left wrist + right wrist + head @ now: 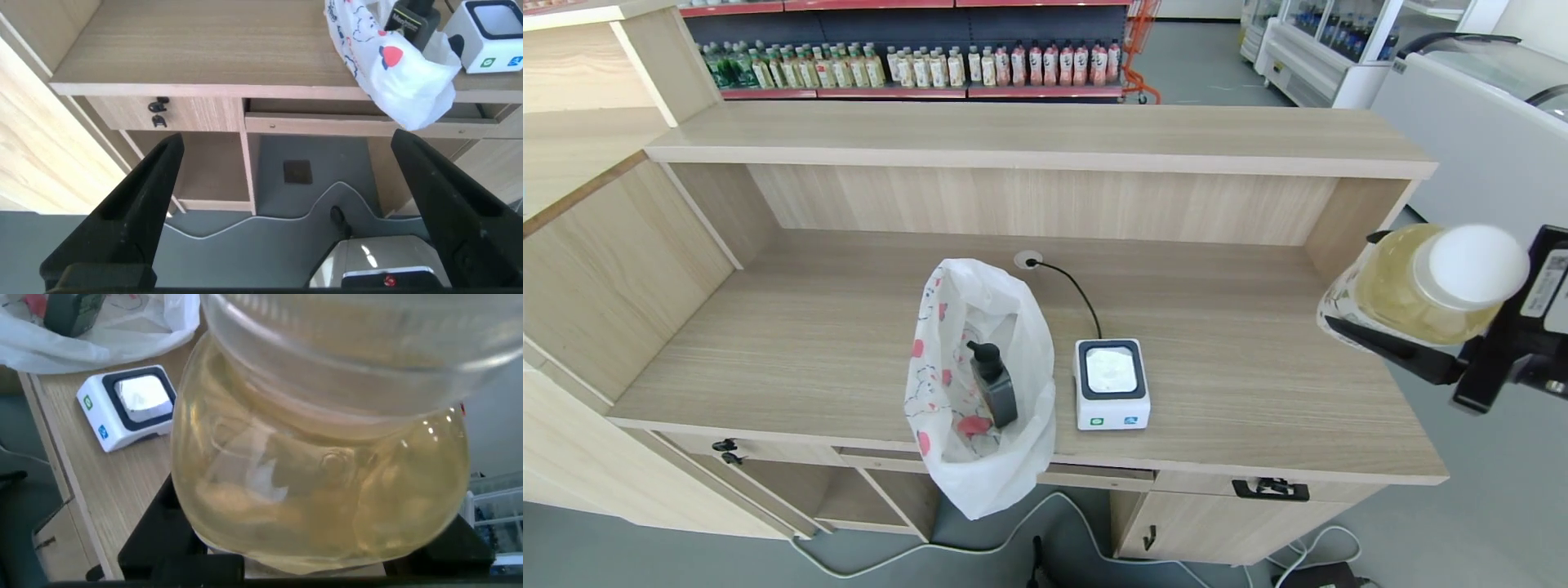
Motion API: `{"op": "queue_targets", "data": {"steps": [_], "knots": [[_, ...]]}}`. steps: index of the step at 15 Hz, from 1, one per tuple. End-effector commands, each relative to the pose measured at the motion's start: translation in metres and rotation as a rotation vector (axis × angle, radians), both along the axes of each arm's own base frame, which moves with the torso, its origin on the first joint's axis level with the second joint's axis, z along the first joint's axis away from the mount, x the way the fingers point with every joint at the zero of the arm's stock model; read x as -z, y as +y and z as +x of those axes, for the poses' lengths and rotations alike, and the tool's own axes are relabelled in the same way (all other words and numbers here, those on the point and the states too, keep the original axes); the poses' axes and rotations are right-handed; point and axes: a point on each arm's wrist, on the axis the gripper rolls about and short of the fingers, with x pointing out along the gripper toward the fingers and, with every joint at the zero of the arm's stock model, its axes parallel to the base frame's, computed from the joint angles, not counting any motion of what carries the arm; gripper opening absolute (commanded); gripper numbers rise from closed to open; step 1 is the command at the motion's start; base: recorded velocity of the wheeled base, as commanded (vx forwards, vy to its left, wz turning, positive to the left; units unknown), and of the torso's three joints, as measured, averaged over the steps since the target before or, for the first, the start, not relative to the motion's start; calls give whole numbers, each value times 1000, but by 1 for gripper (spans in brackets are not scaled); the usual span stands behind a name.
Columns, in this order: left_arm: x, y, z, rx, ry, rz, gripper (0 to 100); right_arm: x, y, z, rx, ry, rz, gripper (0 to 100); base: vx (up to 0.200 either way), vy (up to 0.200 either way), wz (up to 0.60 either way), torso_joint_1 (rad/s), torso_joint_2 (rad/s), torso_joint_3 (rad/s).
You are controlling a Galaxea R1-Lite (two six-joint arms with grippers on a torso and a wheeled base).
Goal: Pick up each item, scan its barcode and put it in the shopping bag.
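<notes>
A wooden counter (pixel 1241 343) with a raised far ledge (pixel 1029 135). Beyond it, a shelf (pixel 915 92) of bottles (pixel 915 67). Freezers (pixel 1478 122) stand far right. A white cable (pixel 212 234) lies on the floor below the near edge.

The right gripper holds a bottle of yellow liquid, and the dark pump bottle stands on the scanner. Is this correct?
No. The head view shows the dark pump bottle inside the shopping bag, beside the scanner. The right gripper does hold the bottle of yellow liquid.
</notes>
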Motion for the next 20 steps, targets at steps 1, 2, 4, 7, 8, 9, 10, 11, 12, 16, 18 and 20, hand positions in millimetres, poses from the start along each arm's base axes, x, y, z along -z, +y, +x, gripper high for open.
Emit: {"op": "queue_targets", "data": {"steps": [1,2,4,7,8,9,10,11,12,16,18,20], "knots": [[0,0,0,0,0,-1,100,15,9,27,-35,23,-36,0,0,200,0,2,7,2],[0,0,0,0,0,0,100,20,12,36,-56,4,-55,0,0,200,0,2,2,2],[0,0,0,0,0,2,100,32,17,53,-72,2,-72,0,0,100,0,-1,4,-1],[0,0,0,0,0,0,100,49,24,77,-95,-7,-80,0,0,0,0,0,0,0],[0,0,0,0,0,0,100,53,25,83,-100,-23,-90,0,0,0,0,0,0,0],[0,0,0,0,0,0,100,58,25,87,-103,-24,-97,0,0,0,0,0,0,0],[0,0,0,0,0,0,100,61,24,89,-99,-17,-104,0,0,0,0,0,0,0],[0,0,0,0,0,0,100,67,22,91,-93,-1,-113,0,0,0,0,0,0,0],[0,0,0,0,0,0,100,73,22,92,-101,16,-118,0,0,0,0,0,0,0],[0,0,0,0,0,0,100,91,24,100,-122,3,-118,0,0,0,0,0,0,0],[0,0,0,0,0,0,100,97,26,107,-123,-10,-117,0,0,0,0,0,0,0],[0,0,0,0,0,0,100,100,27,111,-125,-16,-115,0,0,0,0,0,0,0]]}}
